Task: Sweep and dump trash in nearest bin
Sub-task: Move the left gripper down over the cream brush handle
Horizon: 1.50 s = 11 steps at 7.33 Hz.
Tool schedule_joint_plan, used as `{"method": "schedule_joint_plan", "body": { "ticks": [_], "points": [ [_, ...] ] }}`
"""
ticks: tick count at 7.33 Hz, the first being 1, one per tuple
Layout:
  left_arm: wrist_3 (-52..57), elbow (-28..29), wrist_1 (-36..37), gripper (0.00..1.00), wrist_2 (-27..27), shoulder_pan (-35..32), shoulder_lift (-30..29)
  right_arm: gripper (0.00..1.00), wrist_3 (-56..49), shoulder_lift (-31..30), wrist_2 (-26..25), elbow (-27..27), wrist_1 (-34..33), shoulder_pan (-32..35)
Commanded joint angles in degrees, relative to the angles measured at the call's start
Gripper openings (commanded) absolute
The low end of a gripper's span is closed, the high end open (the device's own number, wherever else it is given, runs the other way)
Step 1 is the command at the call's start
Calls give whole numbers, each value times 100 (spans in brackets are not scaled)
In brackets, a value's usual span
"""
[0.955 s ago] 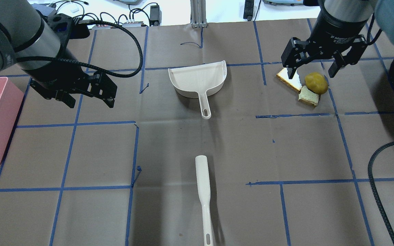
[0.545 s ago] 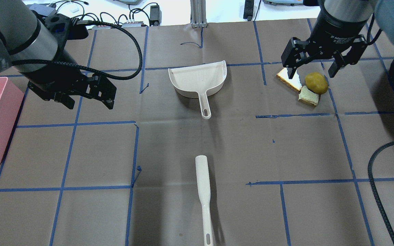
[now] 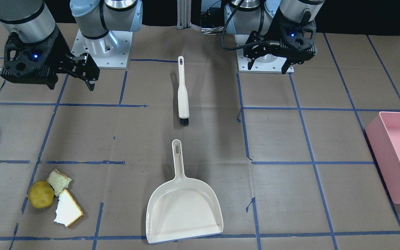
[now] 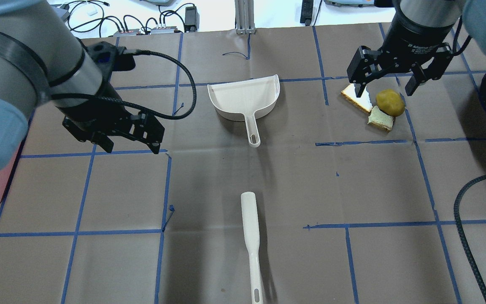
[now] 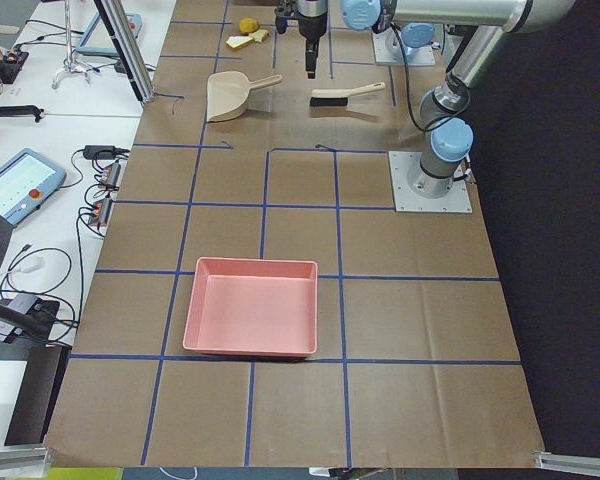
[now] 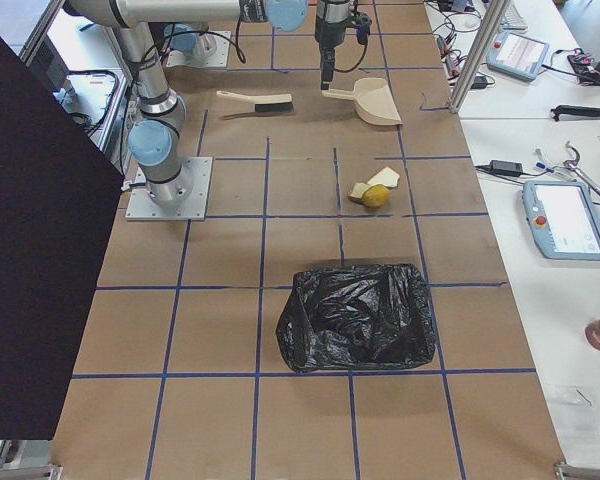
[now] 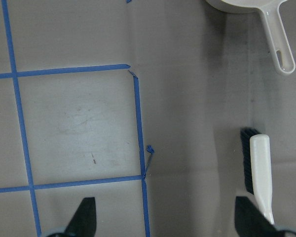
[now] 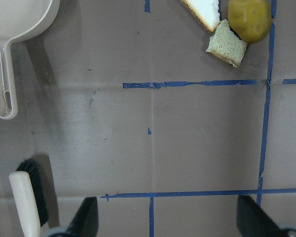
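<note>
Brown papered table (image 4: 209,181) with blue tape grid. Shows the left gripper (image 4: 131,147) shifted from upper left toward centre, fingers wide and empty, likely heading for the brush (image 4: 251,236) or dustpan (image 4: 245,99). Keeps the right gripper (image 4: 383,91) unmoved, wide open, above the trash (image 4: 390,102) at upper right. Means no sweeping yet.

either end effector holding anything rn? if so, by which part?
Nothing is held. The left end effector and right end effector are both open and empty; the brush and dustpan lie ungrasped.
</note>
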Motion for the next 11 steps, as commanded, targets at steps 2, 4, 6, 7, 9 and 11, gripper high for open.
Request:
{"method": "schedule_joint_plan", "body": {
  "ticks": [2,4,6,7,9,11],
  "points": [
    [-1354,-470,1116,100,47,-1480,-520,100,0,0,0,0,0,-3],
    [-2136,-557,1400,100,30,-2123,-829,100,0,0,0,0,0,-3],
    [-2369,-1170,1987,100,-14,-2196,-795,100,0,0,0,0,0,-3],
    [-2726,-1426,2303,100,-14,-2257,-743,100,0,0,0,0,0,-3],
    [-3113,-2075,3651,100,38,-2634,-777,100,0,0,0,0,0,-3],
    [-3659,-2412,4028,100,56,-2819,-751,100,0,0,0,0,0,-3]
  ]
}}
